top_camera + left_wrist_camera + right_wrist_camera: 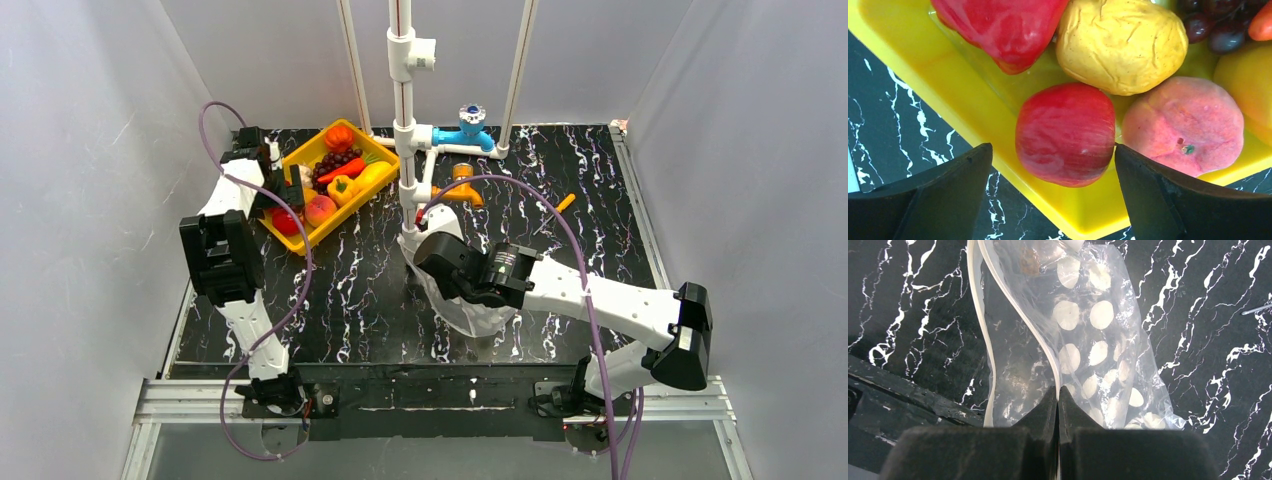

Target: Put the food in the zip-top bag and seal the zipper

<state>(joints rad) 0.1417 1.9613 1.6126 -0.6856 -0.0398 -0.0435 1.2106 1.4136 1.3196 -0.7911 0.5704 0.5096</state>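
Left end effector (1050, 148) spread over the apple (1065, 135); right end effector (1058, 390) pinching the bag (1098, 340). Pick not yet made.

Top: left arm (225, 250) reaches into the near corner of the yellow tray (350, 212), far left of the counter (360, 300). The bag sits mid-counter, well apart to the right, mostly under the right arm (600, 295), so the mouth is unreadable here.
Left wrist: fingers (948, 185) either side of the apple, contact unclear. Peach (1183, 125) just beside it. Tray cropped, bag out of frame.
Right wrist: jaws pressed together on one lip of the zipper (979, 315), the other lip bowed away, so the mouth gapes. The bag's long axis runs straight away from the end effector. Far end cut off, with a brownish blur I can't identify.
Left arm is nearer the food; I'd say the apple must go right to that gap.
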